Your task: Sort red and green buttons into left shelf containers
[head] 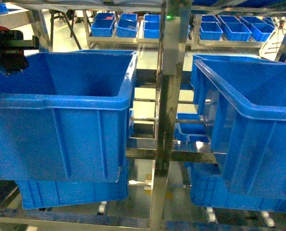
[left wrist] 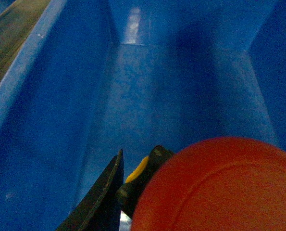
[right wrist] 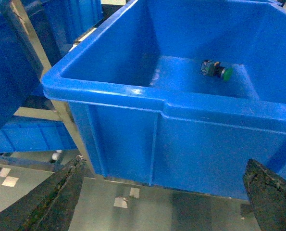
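Left pincer (head: 8,50) clamps the red button (left wrist: 215,185) over the left bin (head: 61,103) at nine o'clock — poised to drop; right pincer (right wrist: 164,197) gapes empty — green button (right wrist: 217,70) binned.

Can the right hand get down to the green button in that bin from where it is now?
Probably yes. The green button lies uncovered on the bin floor. The right hand is open but outside the near wall, so it must first lift over the rim.

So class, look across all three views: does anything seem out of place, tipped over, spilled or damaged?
Nothing looks damaged or spilled. The one thing askew is the green button, lying on its side on the floor of the right bin. The red button sits in the left pincer above the left bin.
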